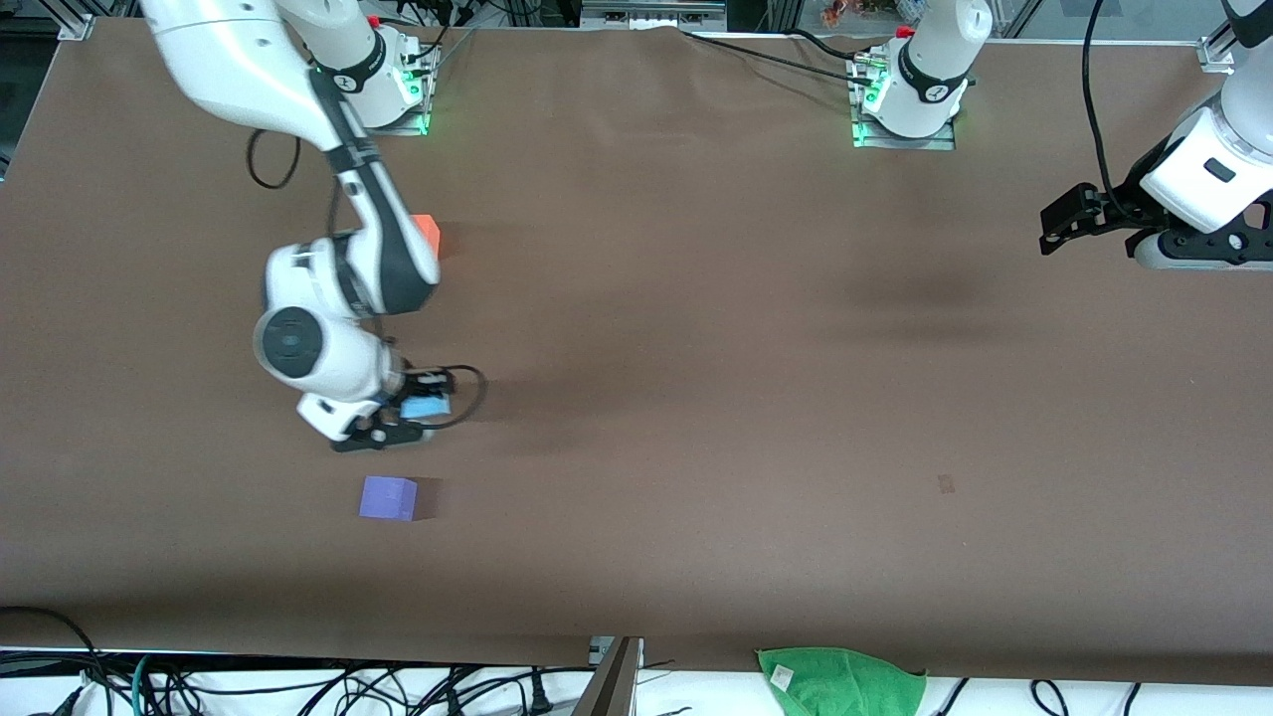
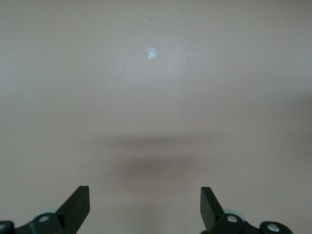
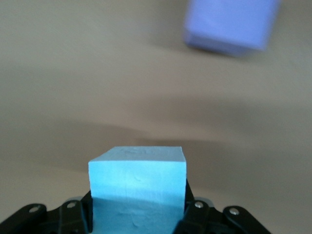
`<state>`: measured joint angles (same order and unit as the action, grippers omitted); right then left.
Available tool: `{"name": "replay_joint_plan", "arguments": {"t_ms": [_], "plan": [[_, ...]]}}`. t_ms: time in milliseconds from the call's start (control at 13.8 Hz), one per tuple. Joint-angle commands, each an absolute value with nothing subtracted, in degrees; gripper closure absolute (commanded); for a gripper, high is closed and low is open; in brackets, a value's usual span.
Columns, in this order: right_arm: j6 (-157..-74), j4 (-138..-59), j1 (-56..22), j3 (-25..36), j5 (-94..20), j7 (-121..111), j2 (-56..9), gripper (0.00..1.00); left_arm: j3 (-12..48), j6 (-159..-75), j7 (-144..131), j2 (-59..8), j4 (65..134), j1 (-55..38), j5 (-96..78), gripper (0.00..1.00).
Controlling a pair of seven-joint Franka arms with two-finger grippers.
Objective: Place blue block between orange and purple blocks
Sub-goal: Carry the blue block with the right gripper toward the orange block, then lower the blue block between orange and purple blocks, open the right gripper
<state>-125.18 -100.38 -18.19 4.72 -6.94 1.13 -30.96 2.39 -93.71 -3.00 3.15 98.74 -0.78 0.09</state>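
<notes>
Right gripper (image 1: 416,408) clamped on blue block (image 1: 426,407), low over table (image 1: 696,298) between orange block (image 1: 428,234) and purple block (image 1: 388,497). Purple block nearer front camera, orange block partly hidden by right arm. Left gripper (image 1: 1056,231) waited over left arm's end of table, fingers apart, holding nothing.

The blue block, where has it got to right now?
The blue block is clamped in the right gripper, toward the right arm's end of the table, over the stretch between the orange block and the purple block.
</notes>
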Motion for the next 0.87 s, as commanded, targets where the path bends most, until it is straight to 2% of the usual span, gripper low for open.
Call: {"name": "replay_joint_plan", "arguments": {"t_ms": [0,145,291,582,727,800], "plan": [[-133.6,-115.5,-16.9,3.5,-8.1,-0.5,-23.0,0.97,2.3,-93.2,-3.3,2.4,97.1,-1.2,-1.1,0.00],[-142.9,-121.4,-16.8,3.5,-9.3,-0.4,-23.0,0.97,2.3,-93.2,-3.3,2.4,97.1,-1.2,-1.1,0.00],[-147.8,-122.9,-16.9,3.5,-11.7,-0.3,-24.7,0.97,2.3,-93.2,-3.3,2.4,97.1,-1.2,-1.1,0.00],[-149.1,-122.9,-16.9,3.6,-13.6,3.1,-25.5,0.97,2.3,-93.2,-3.3,2.4,97.1,-1.3,-1.1,0.00],[-149.2,-122.8,-16.9,3.6,-13.6,5.2,-25.8,0.93,2.3,-93.2,-3.3,2.4,97.0,-1.3,-1.1,0.00],[-149.3,-122.8,-16.9,3.6,-13.6,5.2,-25.9,0.88,2.3,-93.2,-3.3,2.4,97.0,-1.3,-1.1,0.00]]}}
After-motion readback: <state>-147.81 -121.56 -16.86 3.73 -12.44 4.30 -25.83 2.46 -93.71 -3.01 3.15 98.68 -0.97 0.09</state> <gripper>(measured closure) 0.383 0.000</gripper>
